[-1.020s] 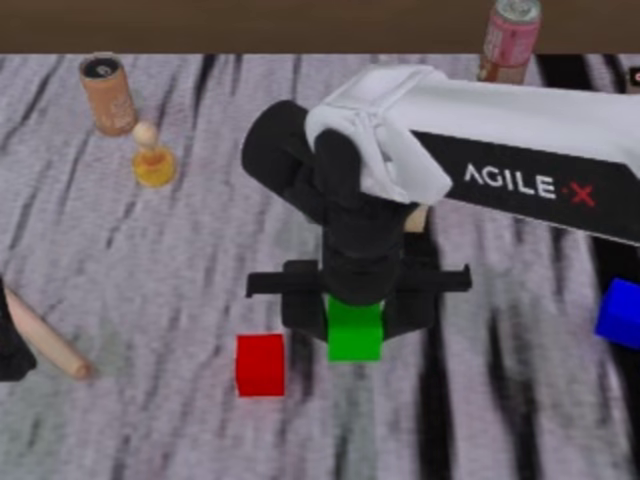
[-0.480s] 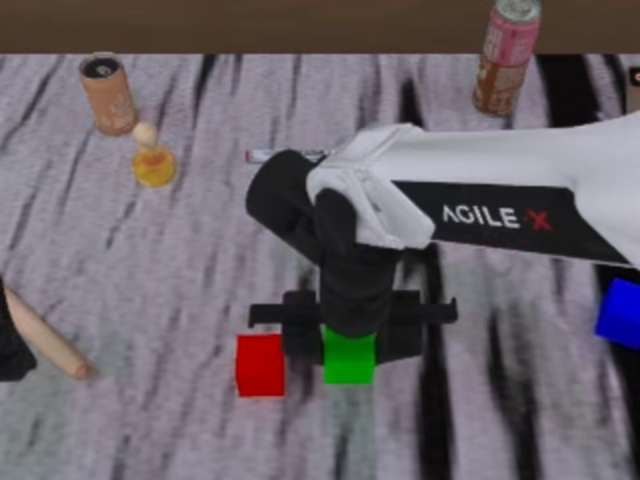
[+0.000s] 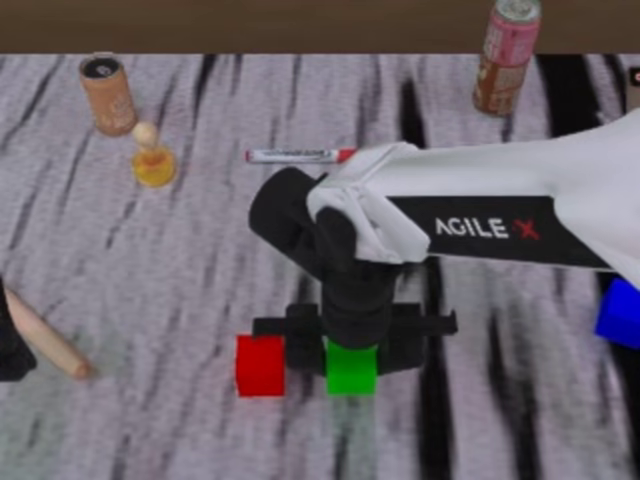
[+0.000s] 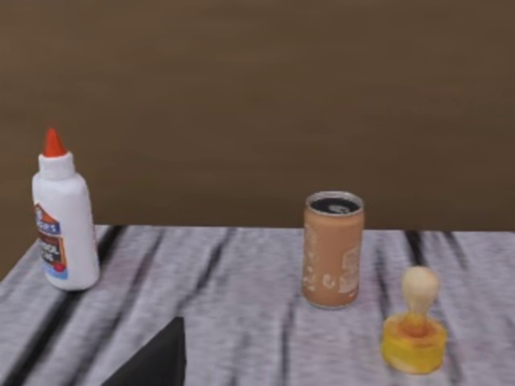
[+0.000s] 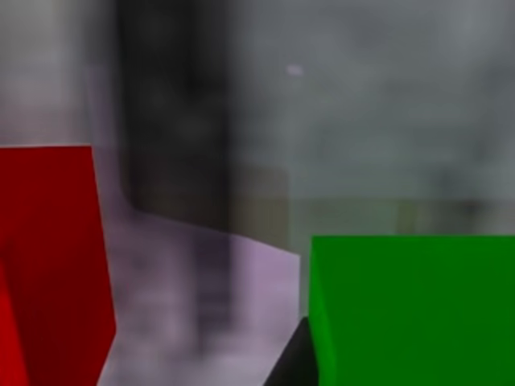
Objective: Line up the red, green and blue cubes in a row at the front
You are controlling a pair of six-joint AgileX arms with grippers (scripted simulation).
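Note:
The red cube rests on the table near the front, left of centre. Close to its right is the green cube, with my right gripper shut on it from above. In the right wrist view the green cube fills the lower corner with one black finger against its side, and the red cube is a small gap away. The blue cube lies at the right edge, in front of my right arm. My left arm sits parked at the far left edge.
At the back stand a brown can on the left and a pink can on the right. A yellow-based wooden knob, a red-capped marker and a wooden stick lie on the table. A glue bottle shows in the left wrist view.
My right gripper has moved toward the front and sunk lower with the green cube, ending level with the red cube. The marker behind the arm has come into sight.

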